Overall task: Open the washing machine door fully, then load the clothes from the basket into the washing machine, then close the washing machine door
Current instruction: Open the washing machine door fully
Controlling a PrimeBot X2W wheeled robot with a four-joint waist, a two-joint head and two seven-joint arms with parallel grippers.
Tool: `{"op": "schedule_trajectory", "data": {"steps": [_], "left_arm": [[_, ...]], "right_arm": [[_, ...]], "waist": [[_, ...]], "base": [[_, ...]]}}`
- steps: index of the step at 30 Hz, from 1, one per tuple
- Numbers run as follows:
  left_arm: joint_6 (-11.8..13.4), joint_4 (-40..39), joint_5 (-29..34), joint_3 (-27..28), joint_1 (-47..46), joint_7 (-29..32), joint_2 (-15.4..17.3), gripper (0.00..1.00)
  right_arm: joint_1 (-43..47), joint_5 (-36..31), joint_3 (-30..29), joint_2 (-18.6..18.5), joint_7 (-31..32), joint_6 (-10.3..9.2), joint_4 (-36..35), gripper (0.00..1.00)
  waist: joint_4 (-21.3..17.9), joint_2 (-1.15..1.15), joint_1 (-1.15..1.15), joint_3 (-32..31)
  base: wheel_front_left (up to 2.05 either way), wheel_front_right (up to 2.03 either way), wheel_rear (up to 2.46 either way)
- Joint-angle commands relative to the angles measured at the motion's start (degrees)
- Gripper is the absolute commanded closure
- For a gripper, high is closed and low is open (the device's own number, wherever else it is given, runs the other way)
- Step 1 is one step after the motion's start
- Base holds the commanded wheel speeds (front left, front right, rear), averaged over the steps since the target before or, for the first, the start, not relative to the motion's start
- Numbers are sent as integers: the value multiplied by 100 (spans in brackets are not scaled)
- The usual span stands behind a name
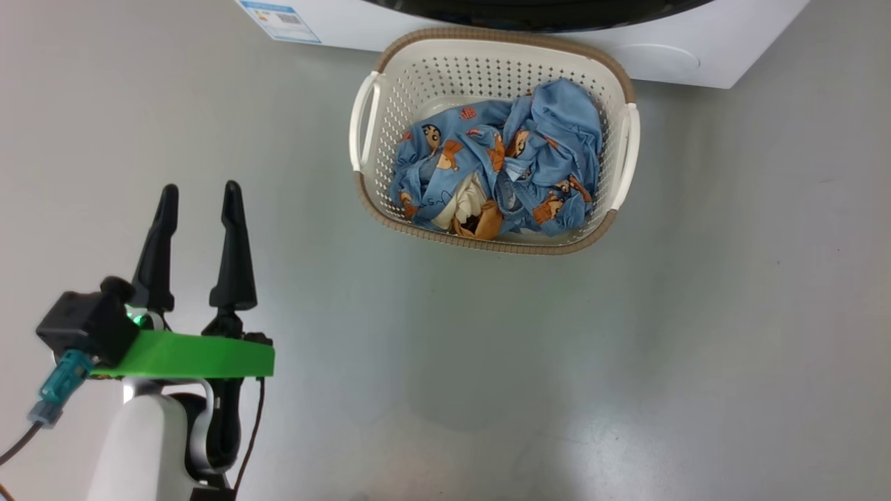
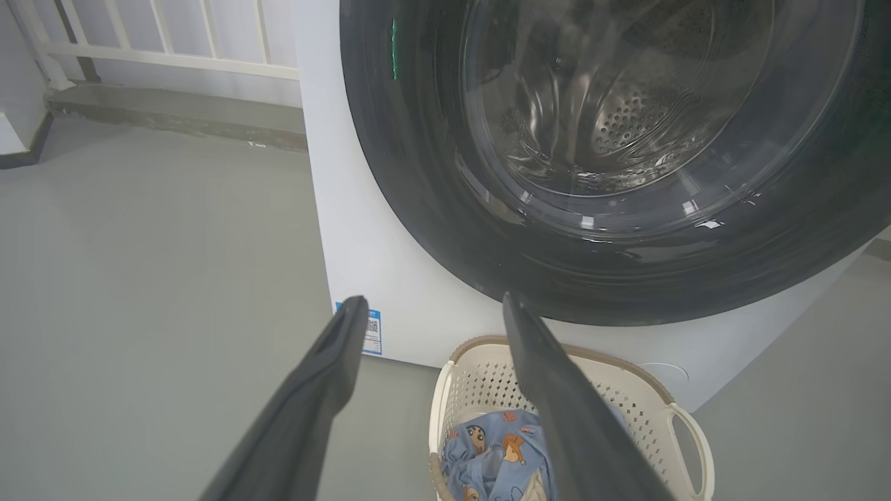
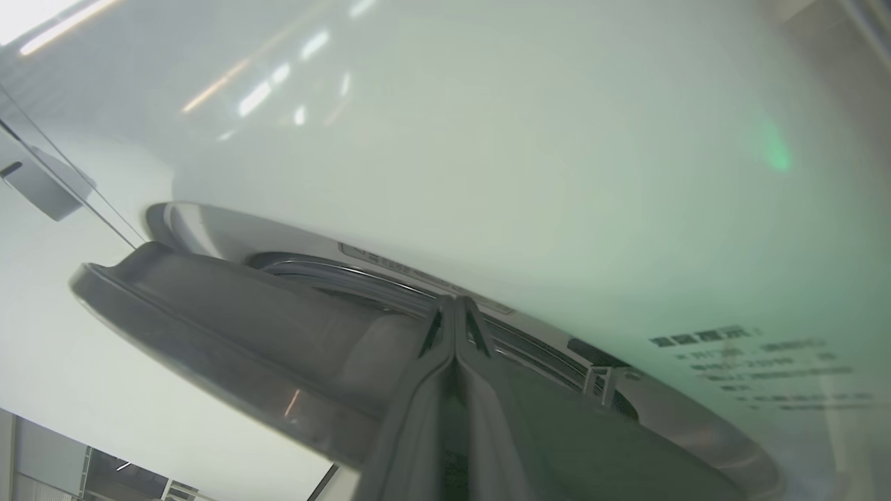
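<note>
The washing machine [image 1: 696, 42] stands at the top of the head view, with the black edge of the washing machine door [image 1: 543, 17] just showing. Right in front of it sits the basket [image 1: 487, 245] holding the clothes [image 1: 515, 160]. My left gripper [image 1: 200, 189] hovers open over the floor to the left of the basket, empty. The left wrist view faces the door [image 2: 626, 139] and its glass window, with the basket [image 2: 654, 403] below. My right gripper [image 3: 456, 300] is shut, its tips in the gap between the door's grey inner rim [image 3: 230, 327] and the machine's white front [image 3: 487, 139].
Bare grey floor [image 1: 626, 348] surrounds the basket. A blue label [image 2: 372, 334] marks the machine's lower corner. A white railing [image 2: 160, 56] on a low ledge runs along the back, left of the machine.
</note>
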Motion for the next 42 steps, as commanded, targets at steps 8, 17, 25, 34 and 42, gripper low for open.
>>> {"op": "schedule_trajectory", "data": {"steps": [8,17,25,34,42], "left_arm": [[66,-112,-37,174,3,-36,156,0],[39,22,83,212,187,-36,156,0],[1,170,216,218,476,-36,156,0],[-32,307,355,278,809,-36,156,0],[-41,396,402,283,1060,-36,155,0]], "right_arm": [[37,167,271,39,438,9,20,100],[731,360,567,120,789,9,-125,100],[1652,519,794,185,910,9,-450,100],[2690,819,918,282,1040,9,-878,100],[3470,1028,930,276,1163,9,-1381,100]], "waist": [[43,0,0,-155],[-32,0,0,-660],[-2,0,0,-1280],[246,0,0,-1966],[657,0,0,-2383]], "base": [[0,0,0],[0,0,0],[0,0,0],[0,0,0],[0,0,0]]}}
